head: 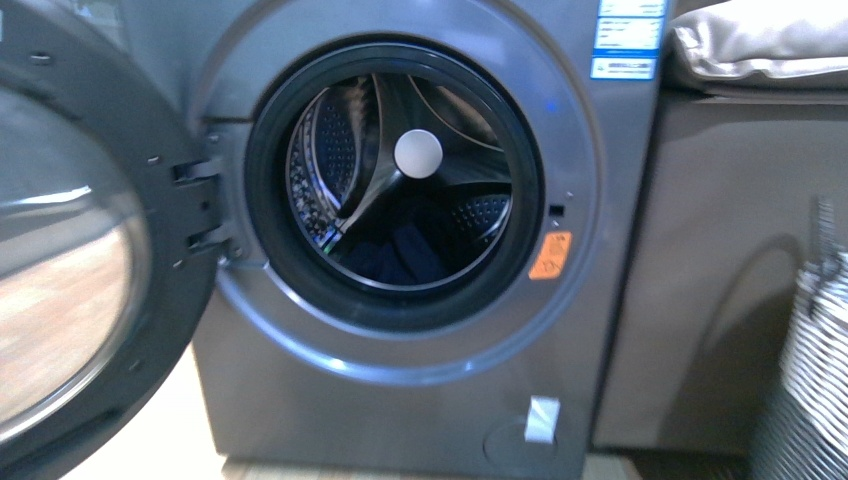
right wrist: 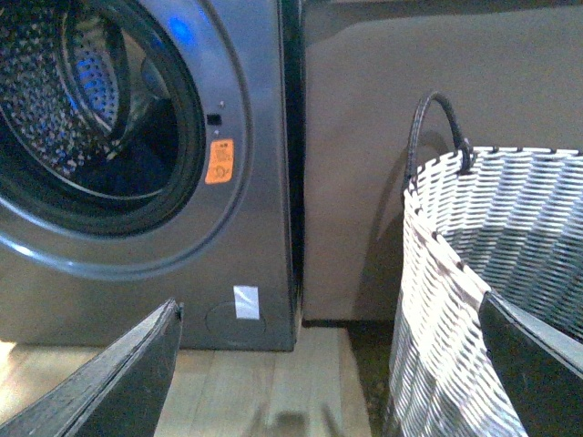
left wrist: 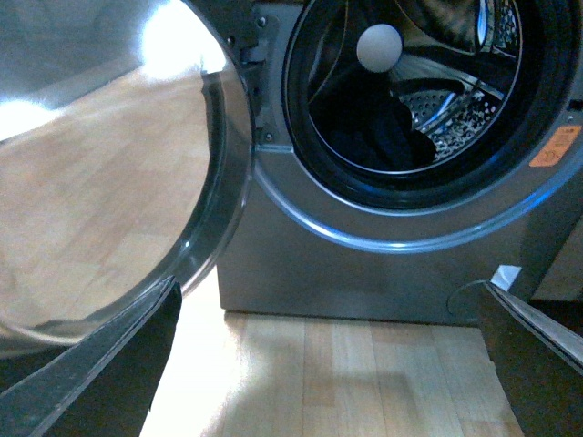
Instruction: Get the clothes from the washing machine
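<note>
Clothes (head: 400, 250), dark blue, lie low in the shiny drum (head: 330, 150) of the grey washing machine (head: 400, 400), whose door (head: 60, 260) is swung wide to the left. A woven basket (right wrist: 455, 364) stands to the machine's right. Left hand (left wrist: 328, 287) and right hand (right wrist: 328, 300) hover low, fingers spread apart.

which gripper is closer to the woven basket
Right. The right gripper hangs open just in front of the woven basket. The left gripper faces the open door and drum of the washing machine; no basket shows in its view.

Grey washing machine (head: 420, 390), door open, dark clothes (head: 400, 250) inside
</note>
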Tool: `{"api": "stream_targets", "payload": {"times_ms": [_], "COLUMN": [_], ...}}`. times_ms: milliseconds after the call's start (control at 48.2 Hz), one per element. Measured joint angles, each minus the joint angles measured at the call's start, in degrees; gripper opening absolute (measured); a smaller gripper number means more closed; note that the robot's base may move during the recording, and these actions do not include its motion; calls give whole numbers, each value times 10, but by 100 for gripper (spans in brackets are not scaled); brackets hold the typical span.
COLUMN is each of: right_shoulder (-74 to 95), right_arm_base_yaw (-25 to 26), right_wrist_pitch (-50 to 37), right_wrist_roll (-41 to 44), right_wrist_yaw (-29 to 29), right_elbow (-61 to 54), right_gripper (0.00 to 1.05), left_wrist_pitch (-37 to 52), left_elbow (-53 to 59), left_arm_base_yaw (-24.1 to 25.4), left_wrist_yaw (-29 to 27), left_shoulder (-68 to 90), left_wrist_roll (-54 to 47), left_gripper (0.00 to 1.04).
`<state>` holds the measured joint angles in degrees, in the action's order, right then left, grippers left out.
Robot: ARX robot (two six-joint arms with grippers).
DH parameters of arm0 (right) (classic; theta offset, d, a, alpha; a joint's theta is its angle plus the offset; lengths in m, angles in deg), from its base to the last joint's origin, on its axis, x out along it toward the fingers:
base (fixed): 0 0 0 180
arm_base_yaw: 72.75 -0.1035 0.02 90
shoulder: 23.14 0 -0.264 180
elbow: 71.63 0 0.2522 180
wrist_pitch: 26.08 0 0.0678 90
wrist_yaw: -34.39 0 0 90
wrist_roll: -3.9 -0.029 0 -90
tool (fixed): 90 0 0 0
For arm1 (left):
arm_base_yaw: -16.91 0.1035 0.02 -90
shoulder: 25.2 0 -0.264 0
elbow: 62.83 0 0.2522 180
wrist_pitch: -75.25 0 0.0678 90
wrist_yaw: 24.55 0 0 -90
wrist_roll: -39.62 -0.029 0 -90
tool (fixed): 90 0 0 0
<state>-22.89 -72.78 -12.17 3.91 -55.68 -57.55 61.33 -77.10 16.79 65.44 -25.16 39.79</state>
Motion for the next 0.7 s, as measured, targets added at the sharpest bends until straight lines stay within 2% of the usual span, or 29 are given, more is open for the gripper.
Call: {"api": "stream_targets", "payload": {"times_ms": [705], "right_shoulder": [0], "right_arm_base_yaw": [0], "right_wrist_pitch": [0], "right_wrist_roll": [0], "right_wrist_yaw": [1], "right_elbow": [0], "right_gripper": [97], "left_wrist_pitch": [0], "left_elbow": [0], "left_arm_base_yaw": [0], "left_wrist_yaw": [0], "left_shoulder": [0], "left_wrist_roll": [0], "left_gripper": [98]}}
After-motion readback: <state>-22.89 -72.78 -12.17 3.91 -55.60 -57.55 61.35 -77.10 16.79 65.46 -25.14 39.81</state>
